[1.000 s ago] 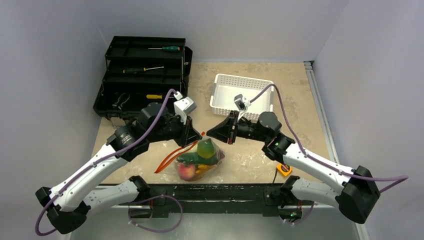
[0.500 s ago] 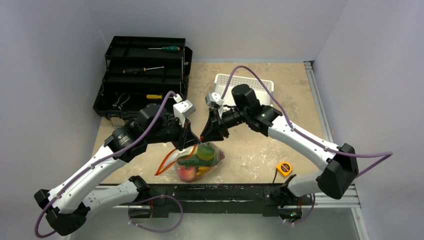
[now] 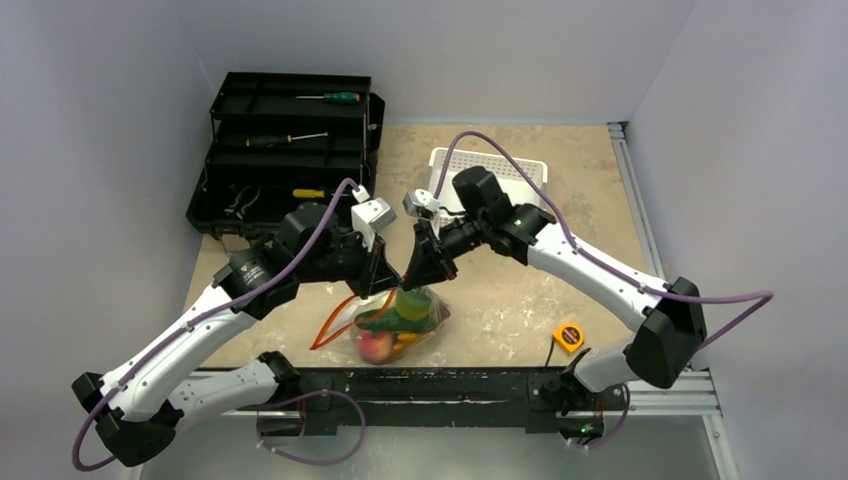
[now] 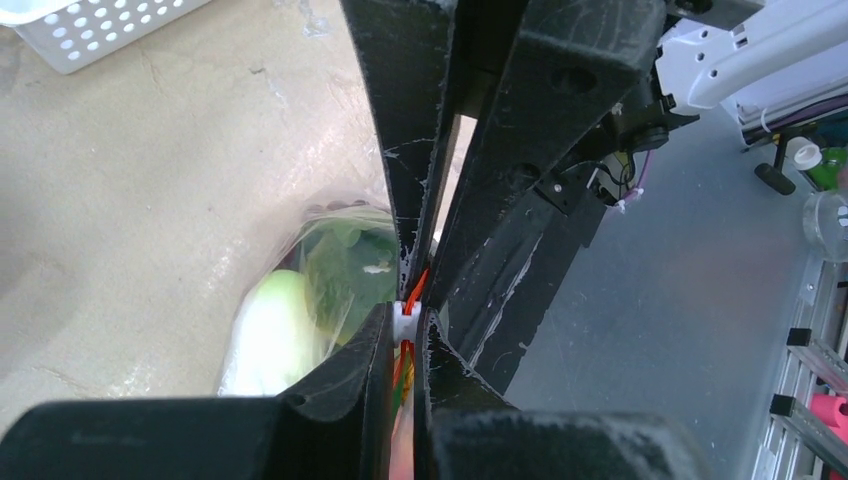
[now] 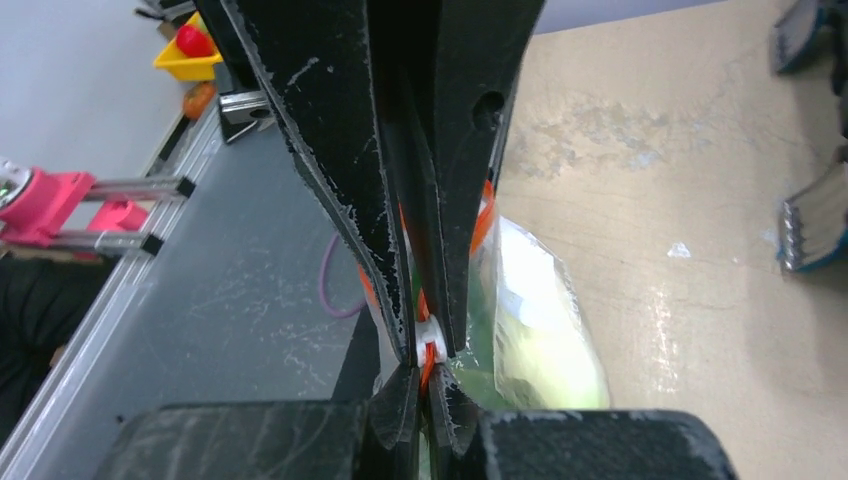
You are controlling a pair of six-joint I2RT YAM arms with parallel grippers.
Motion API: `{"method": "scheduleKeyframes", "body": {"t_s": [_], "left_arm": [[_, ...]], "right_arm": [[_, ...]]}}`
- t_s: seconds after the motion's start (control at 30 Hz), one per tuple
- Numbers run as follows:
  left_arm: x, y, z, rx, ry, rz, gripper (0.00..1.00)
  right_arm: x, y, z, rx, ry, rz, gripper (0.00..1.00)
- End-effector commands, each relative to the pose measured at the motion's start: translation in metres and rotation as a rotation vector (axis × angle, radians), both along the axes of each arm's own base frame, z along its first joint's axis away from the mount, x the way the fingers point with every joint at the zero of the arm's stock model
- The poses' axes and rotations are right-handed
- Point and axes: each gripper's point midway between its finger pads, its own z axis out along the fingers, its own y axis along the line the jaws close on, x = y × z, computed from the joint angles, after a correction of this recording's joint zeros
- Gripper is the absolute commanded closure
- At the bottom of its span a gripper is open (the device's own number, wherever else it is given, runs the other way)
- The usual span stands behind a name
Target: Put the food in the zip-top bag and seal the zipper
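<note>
zipper (image 4: pixel 417 287) clamped by left gripper (image 4: pixel 405 318) and right gripper (image 5: pixel 424 374), both closed, possibly at its slider (image 5: pixel 428 331); basket (image 4: pixel 90 30) sits beyond.

One zip-top bag (image 3: pixel 400 320) near, the food (image 3: pixel 375 344) inside too crowded to count — one white basket (image 3: pixel 520 168) far right, one black toolbox (image 3: pixel 270 160) far left holding three screwdrivers (image 3: pixel 335 98), one tape measure (image 3: pixel 568 337) near right.

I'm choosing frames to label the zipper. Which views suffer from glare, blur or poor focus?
Top external: evenly lit, sharp. Left wrist: near fingers soft, zipper fairly clear. Right wrist: glare washes out the zip-top bag; near fingers soft too.
</note>
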Motion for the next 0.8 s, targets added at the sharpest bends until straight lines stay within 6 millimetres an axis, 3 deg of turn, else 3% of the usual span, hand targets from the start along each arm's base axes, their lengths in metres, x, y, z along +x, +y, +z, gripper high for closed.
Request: {"method": "scheduleKeyframes", "body": {"t_s": [0.0,0.17,0.47,0.63,0.77], "left_arm": [[0.004,-0.008,0.022,-0.053,-0.038,-0.017,1.0],[0.004,-0.006,0.018,-0.038,-0.02,-0.001,1.0],[0.002,-0.003,0.007,-0.026,0.007,0.012,1.0],[0.0,-0.001,0.003,-0.02,0.011,0.015,1.0],[-0.002,0.001,0.003,-0.016,0.001,0.003,1.0]], "right_arm": [[0.016,0.007,0.032,0.105,-0.028,-0.202,1.0],[0.036,-0.009,0.063,0.275,-0.005,-0.518,1.0],[0.039,-0.03,0.088,0.406,0.064,-0.679,1.0],[0.033,-0.032,0.083,0.416,0.056,-0.655,1.0],[0.004,-0.022,0.071,0.351,-0.033,-0.407,1.0]]}}
